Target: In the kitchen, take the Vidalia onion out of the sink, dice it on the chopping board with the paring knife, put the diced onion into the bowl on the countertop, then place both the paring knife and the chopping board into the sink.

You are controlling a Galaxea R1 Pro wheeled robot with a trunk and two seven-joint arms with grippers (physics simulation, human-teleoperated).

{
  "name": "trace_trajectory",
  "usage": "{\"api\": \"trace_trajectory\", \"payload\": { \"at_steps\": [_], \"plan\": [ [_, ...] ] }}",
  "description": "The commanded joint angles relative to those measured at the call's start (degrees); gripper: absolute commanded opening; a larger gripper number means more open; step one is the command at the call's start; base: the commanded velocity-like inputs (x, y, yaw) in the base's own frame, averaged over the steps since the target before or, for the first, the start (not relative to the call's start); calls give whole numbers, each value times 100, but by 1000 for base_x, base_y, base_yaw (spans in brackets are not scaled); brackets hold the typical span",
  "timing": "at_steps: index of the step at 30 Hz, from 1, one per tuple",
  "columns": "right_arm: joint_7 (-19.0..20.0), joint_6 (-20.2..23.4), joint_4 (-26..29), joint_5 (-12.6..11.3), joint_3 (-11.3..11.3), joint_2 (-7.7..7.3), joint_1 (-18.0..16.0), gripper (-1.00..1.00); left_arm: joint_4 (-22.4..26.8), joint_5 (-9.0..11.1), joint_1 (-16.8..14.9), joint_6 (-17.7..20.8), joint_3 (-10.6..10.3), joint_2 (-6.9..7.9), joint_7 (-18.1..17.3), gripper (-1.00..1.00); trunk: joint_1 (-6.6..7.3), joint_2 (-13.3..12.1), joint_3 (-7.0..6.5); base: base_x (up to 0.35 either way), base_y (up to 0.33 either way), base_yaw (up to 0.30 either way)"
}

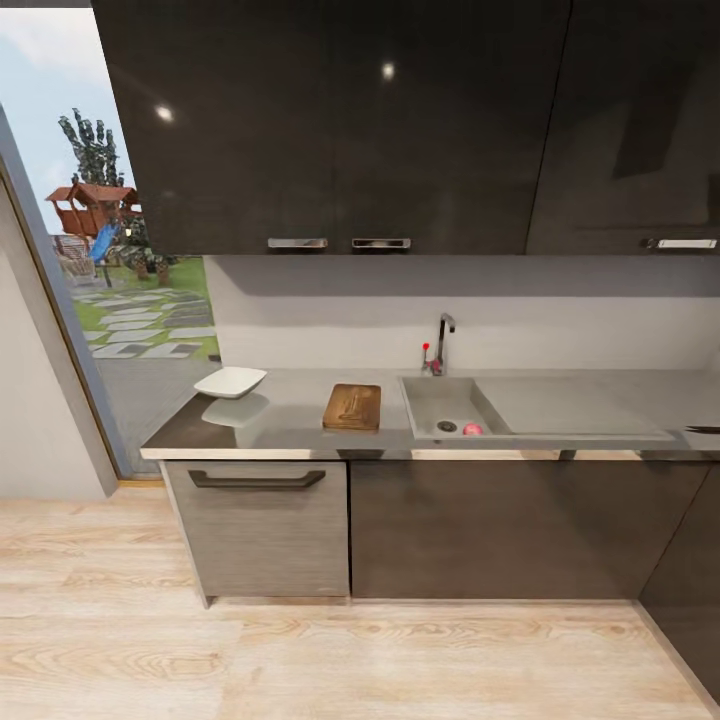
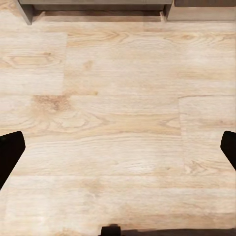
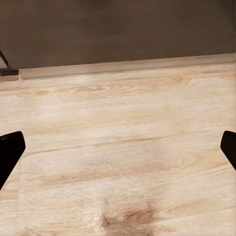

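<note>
In the head view the grey countertop (image 1: 560, 405) runs across the middle. The sink (image 1: 437, 400) is set into it, and a small pinkish round onion (image 1: 472, 429) lies near its front right corner beside the drain. Left of the sink lies the brown chopping board (image 1: 352, 407). Further left is the white bowl (image 1: 230, 381). A thin dark shape (image 1: 703, 429) on the countertop's far right edge may be the paring knife; it is too small to tell. In the wrist views my left gripper (image 2: 118, 147) and right gripper (image 3: 118, 147) are open over the wooden floor, holding nothing.
A tap (image 1: 442, 342) stands behind the sink. Dark wall cabinets (image 1: 340, 120) hang above the counter, with base cabinets and a drawer handle (image 1: 256, 479) below. A glass door (image 1: 110, 260) to a garden is at the left. Light wooden floor (image 1: 330, 650) lies between me and the counter.
</note>
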State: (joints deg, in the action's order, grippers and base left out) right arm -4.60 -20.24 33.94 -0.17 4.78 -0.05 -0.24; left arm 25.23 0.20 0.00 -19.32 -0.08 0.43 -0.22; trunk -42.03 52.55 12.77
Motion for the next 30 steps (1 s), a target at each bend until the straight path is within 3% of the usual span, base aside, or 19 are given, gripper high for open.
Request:
{"api": "trace_trajectory", "payload": {
  "at_steps": [1,26,30],
  "plan": [
    [-14,-15,-1,-1,-3,0,-2,100,2,5,0,-10,-1,1,-4,100,-1,5,6,0,0,0],
    [-14,-15,-1,-1,-3,0,-2,100,-1,15,0,-10,-1,1,-5,100,548,-998,-442,0,0,0],
    [-14,-15,-1,5,-3,-1,-2,100,1,9,0,-10,-1,1,-5,100,548,-998,-442,0,0,0]
  ]
}}
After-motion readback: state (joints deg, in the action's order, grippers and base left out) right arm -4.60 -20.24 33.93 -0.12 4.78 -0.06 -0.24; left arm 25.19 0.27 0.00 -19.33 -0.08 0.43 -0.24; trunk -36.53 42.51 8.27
